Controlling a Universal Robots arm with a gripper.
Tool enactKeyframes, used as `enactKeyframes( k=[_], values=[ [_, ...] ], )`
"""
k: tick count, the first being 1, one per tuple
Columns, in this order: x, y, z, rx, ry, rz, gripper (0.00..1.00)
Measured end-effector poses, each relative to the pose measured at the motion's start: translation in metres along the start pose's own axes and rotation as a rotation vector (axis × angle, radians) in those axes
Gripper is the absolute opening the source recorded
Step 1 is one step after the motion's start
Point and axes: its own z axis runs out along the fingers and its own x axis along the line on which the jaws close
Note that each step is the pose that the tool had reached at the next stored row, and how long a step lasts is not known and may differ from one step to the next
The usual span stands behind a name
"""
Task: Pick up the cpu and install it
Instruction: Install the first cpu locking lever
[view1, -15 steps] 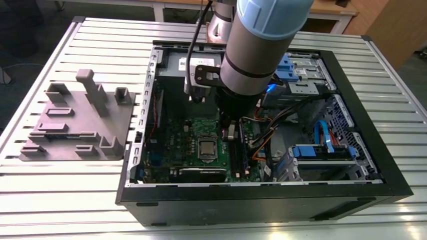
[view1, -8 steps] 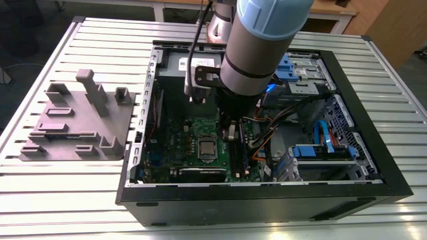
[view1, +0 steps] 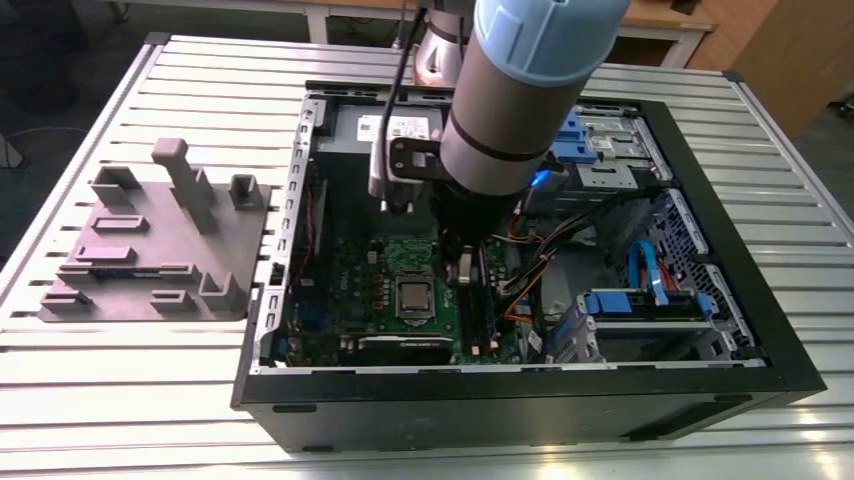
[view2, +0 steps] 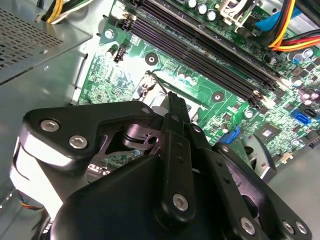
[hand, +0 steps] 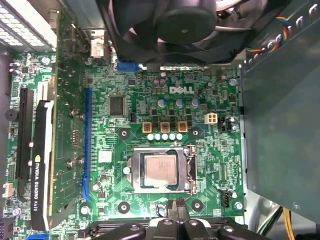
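Exterior view: the arm (view1: 514, 110) reached down into an open computer case (view1: 534, 400) lying on a slatted metal bench (view1: 134, 400). The claw (view1: 463, 272) hung just above the green motherboard (view1: 354, 290), beside the cpu (view1: 415, 296), which sat flat in its socket frame (view1: 415, 312) on the board. A grey moulded tray (view1: 147, 250) with upright posts stood on the bench toward the exterior view's left, close beside the case. Second wrist view: the claw's black linkage (view2: 177, 150) crowded the foreground, fingers drawn close together with nothing seen between them; behind ran long dark memory slots (view2: 210, 55) and bundled coloured cables (view2: 290, 30). First wrist view: the cpu (hand: 160, 171), silver-topped, lay square inside the socket frame (hand: 159, 189), apart from the claw tips (hand: 177, 206), which came in narrow at the frame's edge, holding nothing. A black fan (hand: 175, 25) sat beyond the socket, and a dark expansion card (hand: 42, 160) stood in a slot to one side.
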Motion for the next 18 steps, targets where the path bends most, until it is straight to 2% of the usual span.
enactKeyframes(
  k=[2,3,4,6,7,14,18],
  values=[
    [0.0004,-0.0001,0.0007,-0.0003,0.0036,-0.006,0.1],
    [0.0005,-0.0001,0.0007,-0.0003,0.0116,-0.007,0.1],
    [0.0005,-0.0001,0.0008,-0.0002,0.0233,-0.009,0.1],
    [0.0006,-0.0002,0.0016,-0.0001,0.0416,-0.012,0.1],
    [0.0006,-0.0003,0.0025,-0.0002,0.046,-0.015,0.1],
    [0.0014,-0.0008,0.0097,-0.0019,0.0497,-0.054,0.1],
    [0.003,-0.0009,0.0104,-0.0029,0.0516,-0.078,0.1]
  ],
)
